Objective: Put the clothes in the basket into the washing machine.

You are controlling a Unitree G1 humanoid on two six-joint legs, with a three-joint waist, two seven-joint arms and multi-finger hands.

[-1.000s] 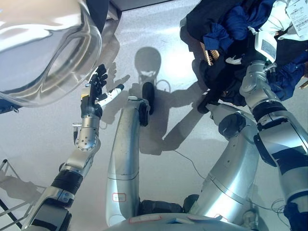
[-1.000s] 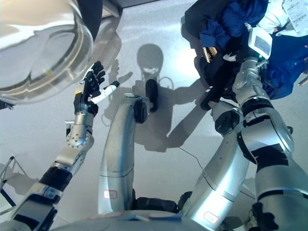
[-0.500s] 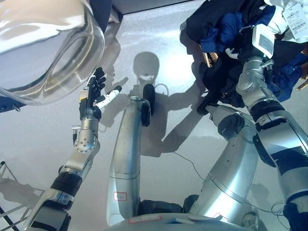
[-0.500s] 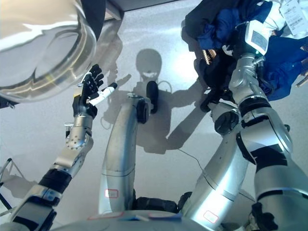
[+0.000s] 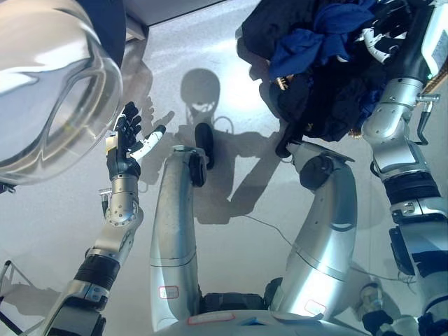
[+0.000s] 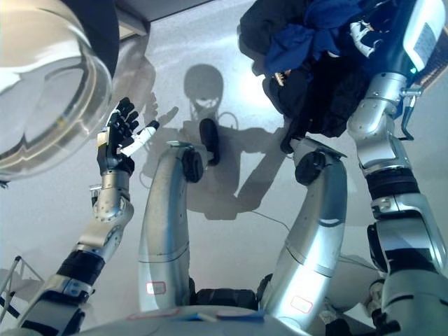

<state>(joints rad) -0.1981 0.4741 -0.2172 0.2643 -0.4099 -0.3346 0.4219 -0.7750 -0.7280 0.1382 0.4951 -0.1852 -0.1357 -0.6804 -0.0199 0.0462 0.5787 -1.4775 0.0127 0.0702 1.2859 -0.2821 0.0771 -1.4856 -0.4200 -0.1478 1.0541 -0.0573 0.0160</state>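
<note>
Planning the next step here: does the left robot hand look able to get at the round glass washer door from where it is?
Probably yes. The left robot hand is raised with fingers spread beside the rim of the glass door, and only bare floor shows around it. Whether they already touch I cannot tell.

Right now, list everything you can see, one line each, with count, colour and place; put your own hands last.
Washing machine door: one, clear glass bowl with a pale rim, swung open at upper left.
Clothes: one bundle, black and dark blue pieces tangled together, hanging at upper right above the floor.
Floor: one, pale grey, beneath everything.
Left hand: one, dark with a white, black-tipped thumb, fingers spread, raised just right of the door's rim and holding nothing.
Right hand: one, dark with white tips, at upper right, fingers curled into the bundle.
</note>
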